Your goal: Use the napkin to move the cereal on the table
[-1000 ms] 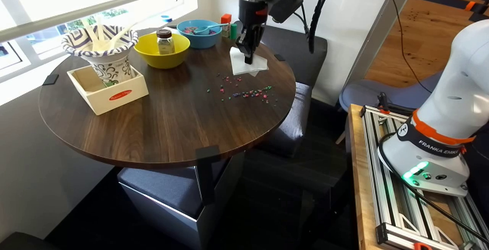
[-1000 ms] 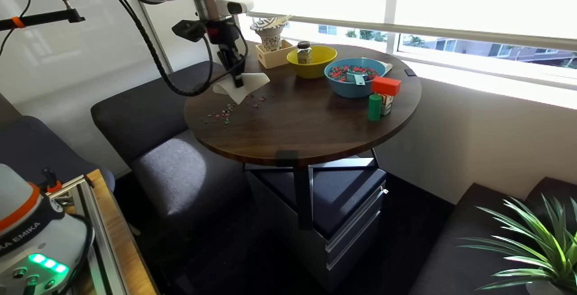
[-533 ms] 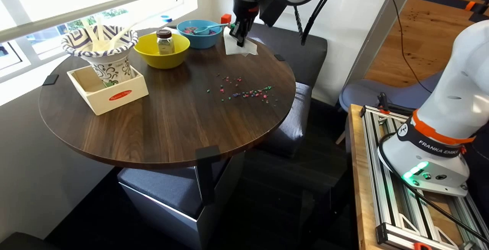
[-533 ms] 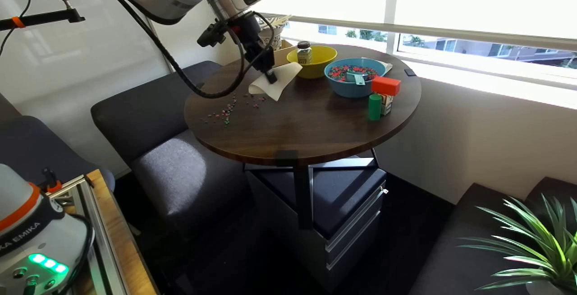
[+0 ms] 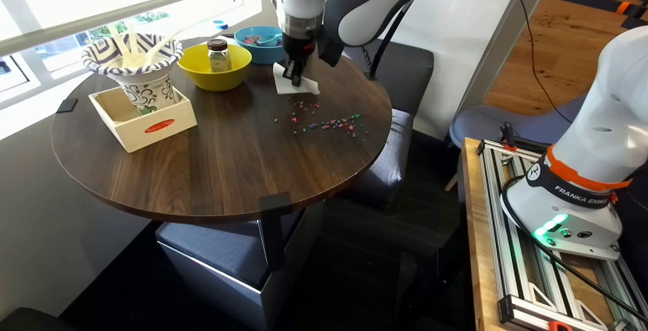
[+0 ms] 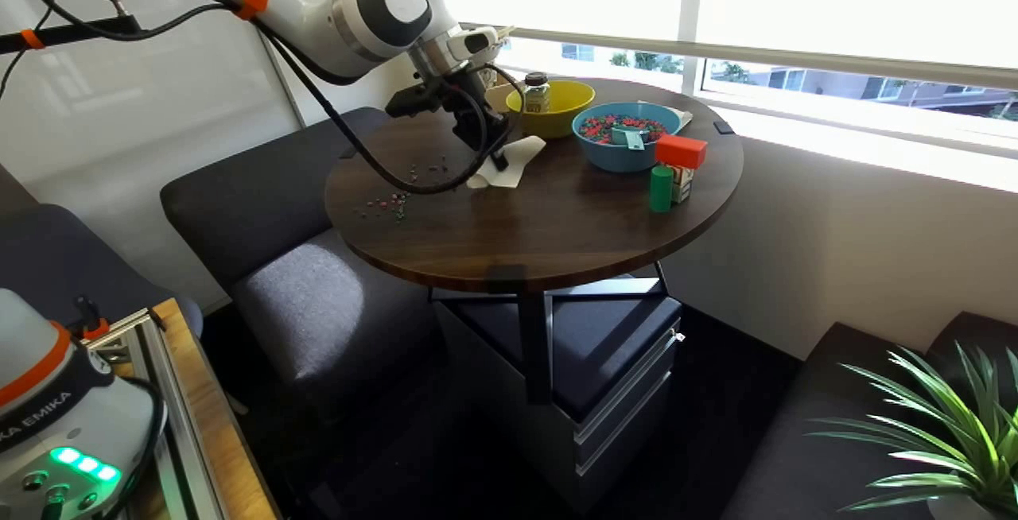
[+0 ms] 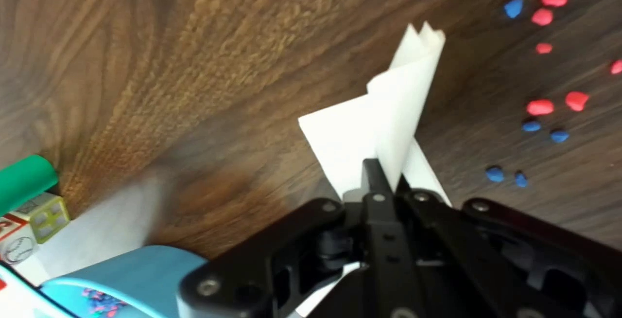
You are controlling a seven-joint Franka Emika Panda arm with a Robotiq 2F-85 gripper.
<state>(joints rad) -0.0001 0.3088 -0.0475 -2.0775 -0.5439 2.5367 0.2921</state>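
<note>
The napkin [image 5: 283, 85] is a white folded paper. My gripper [image 5: 294, 82] is shut on it, fingers pointing down. In the wrist view the napkin [image 7: 340, 135] is pinched into an upright fold between the fingertips [image 7: 386, 177]. It also shows in an exterior view [image 6: 517, 166], at or just above the table; I cannot tell whether it touches. The cereal [image 5: 336, 123] lies scattered in small red, green and blue bits on the dark round table [image 5: 212, 169], beside the napkin. In the wrist view the bits [image 7: 540, 107] lie right of the napkin. A cable hides some bits [image 6: 394, 203].
A yellow bowl [image 5: 217, 80] holds a jar [image 5: 219, 57]. A blue bowl [image 6: 616, 156] holds cereal and a scoop. A green cylinder [image 6: 661, 190] and a red block [image 6: 681, 151] stand beside it. A wooden box [image 5: 157, 131] holds a patterned cup [image 5: 152, 90].
The gripper has carried the napkin away from the cereal toward the bowls, then lowered it at the near side of the bowls, left of the scatter. The cereal has not visibly moved.
</note>
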